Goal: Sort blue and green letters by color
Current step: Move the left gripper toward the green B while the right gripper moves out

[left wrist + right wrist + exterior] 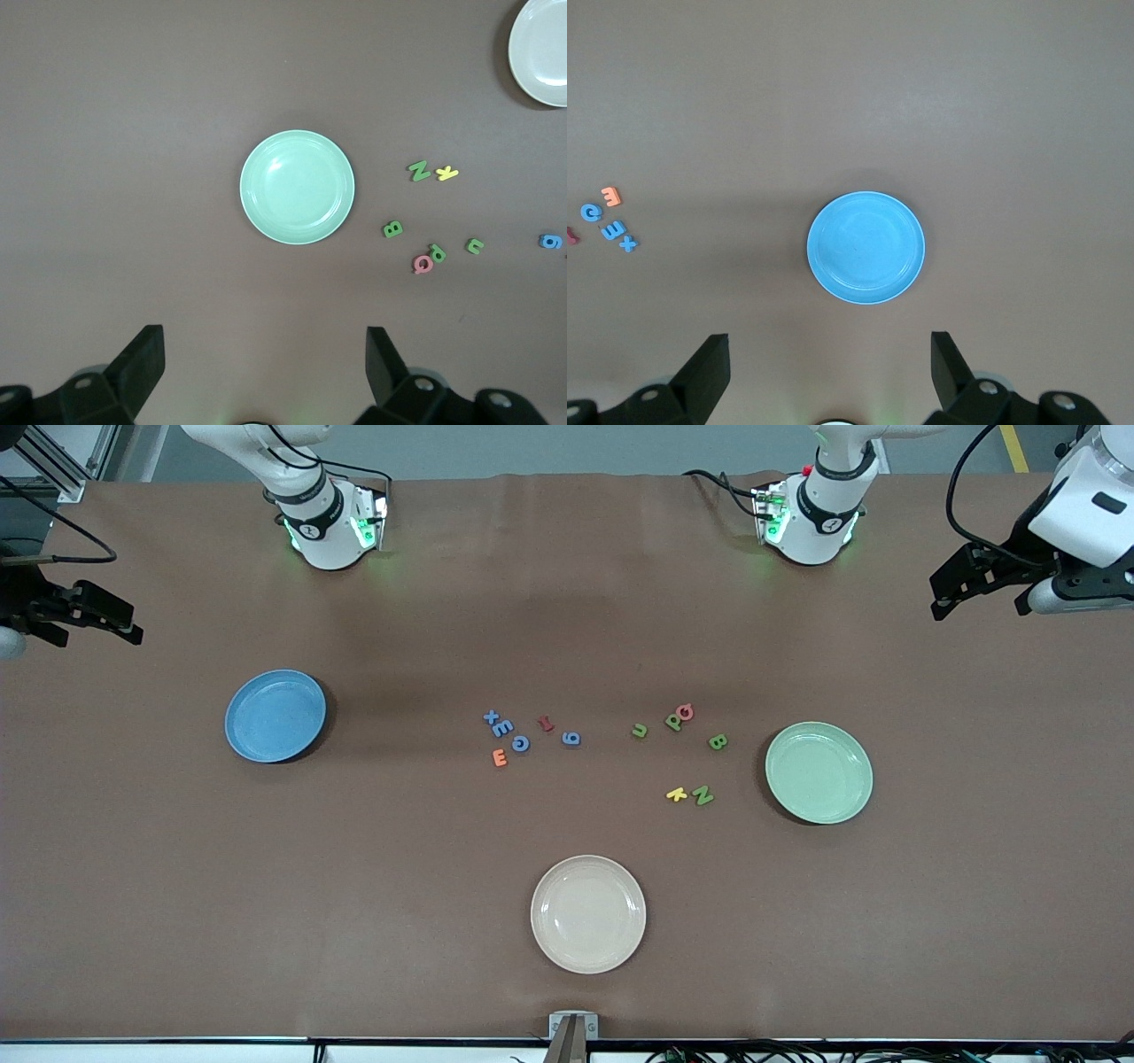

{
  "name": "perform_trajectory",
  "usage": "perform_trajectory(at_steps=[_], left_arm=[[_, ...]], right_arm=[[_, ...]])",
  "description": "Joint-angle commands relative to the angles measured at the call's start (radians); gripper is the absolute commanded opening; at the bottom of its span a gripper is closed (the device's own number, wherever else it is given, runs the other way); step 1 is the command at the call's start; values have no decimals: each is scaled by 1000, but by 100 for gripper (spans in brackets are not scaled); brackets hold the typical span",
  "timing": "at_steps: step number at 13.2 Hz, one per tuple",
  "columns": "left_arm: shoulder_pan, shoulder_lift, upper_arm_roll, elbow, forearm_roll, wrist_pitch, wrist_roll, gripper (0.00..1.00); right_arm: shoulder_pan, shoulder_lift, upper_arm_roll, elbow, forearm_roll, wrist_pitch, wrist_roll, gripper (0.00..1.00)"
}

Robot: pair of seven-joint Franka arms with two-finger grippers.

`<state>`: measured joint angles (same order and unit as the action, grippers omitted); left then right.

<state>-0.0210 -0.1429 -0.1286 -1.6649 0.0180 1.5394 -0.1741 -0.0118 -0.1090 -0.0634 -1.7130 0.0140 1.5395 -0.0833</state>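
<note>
Both grippers, left (979, 589) and right (84, 615), wait open, arms partly cropped.

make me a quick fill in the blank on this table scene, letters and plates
1. The yellow K lies right beside the green letter ____.
2. The plate nearest the front camera is ____ in color.
3. The pink letter touches a ____ letter.
4. Both grippers, left gripper and right gripper, hold ____.

Missing words: N; cream; green; nothing

Blue plate (866, 247) on brown table (850, 88), blue letters (607, 226) apart, right end effector (830, 376) spread wide
</note>
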Motion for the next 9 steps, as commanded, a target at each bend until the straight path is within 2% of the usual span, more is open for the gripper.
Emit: perform_trajectory(at_steps=[1,4,9], left_arm=[[-1,22,-3,37,16,-24,8,100],[1,63,-5,68,16,-24,19,100],[-2,74,-6,57,16,-25,9,100]], right_arm=[[-7,-20,0,-7,-5,-19,2,100],[-14,-18,2,-7,-17,-22,0,100],[-14,-8,4,33,-17,-24,10,100]])
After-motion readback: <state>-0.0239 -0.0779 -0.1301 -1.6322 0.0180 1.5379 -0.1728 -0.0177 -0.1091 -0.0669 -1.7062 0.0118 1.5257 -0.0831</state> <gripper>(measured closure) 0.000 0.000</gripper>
